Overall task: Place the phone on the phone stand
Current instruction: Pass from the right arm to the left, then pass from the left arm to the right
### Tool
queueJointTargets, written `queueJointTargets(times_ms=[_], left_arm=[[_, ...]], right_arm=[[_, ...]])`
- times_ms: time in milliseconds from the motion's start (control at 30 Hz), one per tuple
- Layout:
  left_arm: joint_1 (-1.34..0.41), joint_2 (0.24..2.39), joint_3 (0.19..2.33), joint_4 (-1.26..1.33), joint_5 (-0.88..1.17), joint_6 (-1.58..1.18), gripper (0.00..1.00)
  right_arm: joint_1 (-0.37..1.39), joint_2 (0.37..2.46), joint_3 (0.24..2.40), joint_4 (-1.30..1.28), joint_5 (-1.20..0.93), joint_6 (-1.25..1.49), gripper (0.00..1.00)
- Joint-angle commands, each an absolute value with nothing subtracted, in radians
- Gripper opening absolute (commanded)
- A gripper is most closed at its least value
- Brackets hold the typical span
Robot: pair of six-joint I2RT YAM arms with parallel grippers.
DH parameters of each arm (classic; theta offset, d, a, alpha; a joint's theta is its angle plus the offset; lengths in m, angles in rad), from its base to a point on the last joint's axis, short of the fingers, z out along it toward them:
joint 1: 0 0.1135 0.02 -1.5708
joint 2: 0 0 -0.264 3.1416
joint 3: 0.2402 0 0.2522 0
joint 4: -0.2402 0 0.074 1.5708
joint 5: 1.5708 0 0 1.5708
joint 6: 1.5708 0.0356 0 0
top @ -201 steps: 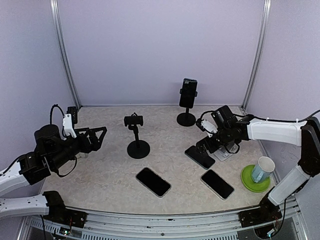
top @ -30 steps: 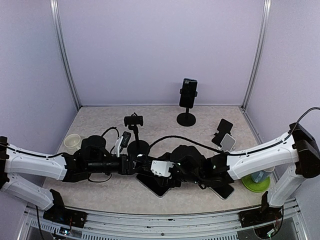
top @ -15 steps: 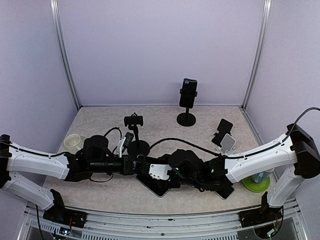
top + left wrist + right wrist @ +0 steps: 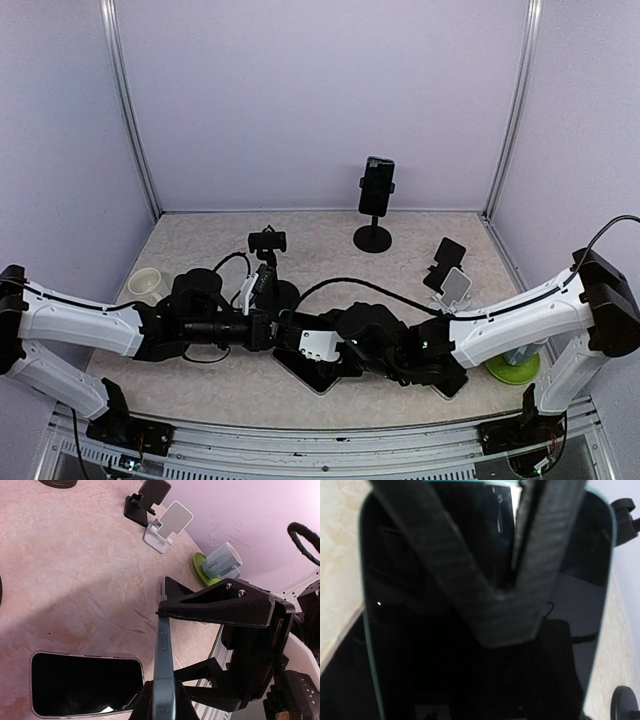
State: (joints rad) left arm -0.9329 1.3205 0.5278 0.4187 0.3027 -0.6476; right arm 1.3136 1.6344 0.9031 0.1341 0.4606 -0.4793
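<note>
Left tool (image 4: pixel 162 701): jaws just closed, now pinching phone (image 4: pixel 163 645) across its thickness. Phone is held in the air, over near centre of surface (image 4: pixel 75 580). Right tool (image 4: pixel 298 340): jaws wide, against same phone, grip unclear. Judgement: handover under way. Empty phone stand (image 4: pixel 267 243) just beyond.

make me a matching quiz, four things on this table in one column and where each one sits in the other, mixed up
1 mug
2 cream cup
3 white stand
4 tall stand

a left side of the table
b at the back, holding a phone
c on the green coaster
d right side, empty, beside a black stand

Pairs: 1-c, 2-a, 3-d, 4-b
</note>
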Motion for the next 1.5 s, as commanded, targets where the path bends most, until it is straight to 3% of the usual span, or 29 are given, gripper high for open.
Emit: queueJointTargets(times_ms=[0, 200, 433, 767, 1033, 1467], left_arm=[[-0.944, 1.328, 0.566, 0.440, 0.310, -0.679, 0.00], [-0.945, 1.283, 0.558, 0.447, 0.273, -0.663, 0.00], [-0.946, 1.195, 0.522, 0.469, 0.221, -0.643, 0.00], [-0.955, 1.101, 0.449, 0.550, 0.202, -0.623, 0.00], [-0.986, 1.040, 0.426, 0.591, 0.169, -0.570, 0.00], [-1.040, 0.966, 0.408, 0.753, 0.090, -0.473, 0.00]], right_arm=[[1.335, 1.623, 0.908, 0.248, 0.515, -0.514, 0.52], [1.336, 1.617, 0.907, 0.246, 0.513, -0.499, 0.85], [1.335, 1.576, 0.910, 0.214, 0.431, -0.445, 0.99], [1.237, 1.382, 0.880, 0.181, 0.064, -0.250, 1.00], [1.068, 1.195, 0.796, 0.298, -0.243, -0.015, 1.00], [0.916, 1.195, 0.677, 0.644, -0.572, 0.348, 1.00]])
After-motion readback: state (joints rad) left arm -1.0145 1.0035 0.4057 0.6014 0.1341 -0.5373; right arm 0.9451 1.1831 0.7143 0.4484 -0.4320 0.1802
